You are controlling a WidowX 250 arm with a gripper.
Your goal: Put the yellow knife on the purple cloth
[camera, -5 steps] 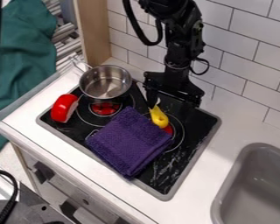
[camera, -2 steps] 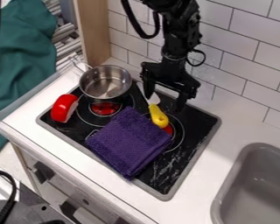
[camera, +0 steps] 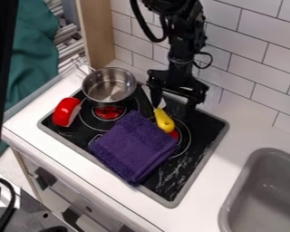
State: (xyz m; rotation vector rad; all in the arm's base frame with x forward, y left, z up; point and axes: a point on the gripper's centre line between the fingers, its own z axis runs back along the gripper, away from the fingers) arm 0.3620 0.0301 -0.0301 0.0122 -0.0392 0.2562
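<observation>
The black gripper (camera: 173,104) hangs over the back of the stove with its two fingers spread wide apart. Its left finger is down beside the knife's pale blade and partly covers it. The yellow knife (camera: 164,121) lies on the black stove top, its yellow handle toward the camera and its blade pointing back under the gripper. Just left of and in front of the handle is the folded purple cloth (camera: 134,147), flat on the stove; the knife is beside it.
A steel pot (camera: 109,86) stands on the back left burner. The red toy piece (camera: 66,112) is at the stove's left edge. A grey sink (camera: 262,192) is at the right, and a tiled wall (camera: 256,59) rises behind the stove.
From a second ago the gripper first rose up and back, uncovering more of the blade, then came slightly down again. The knife and cloth have stayed in place.
</observation>
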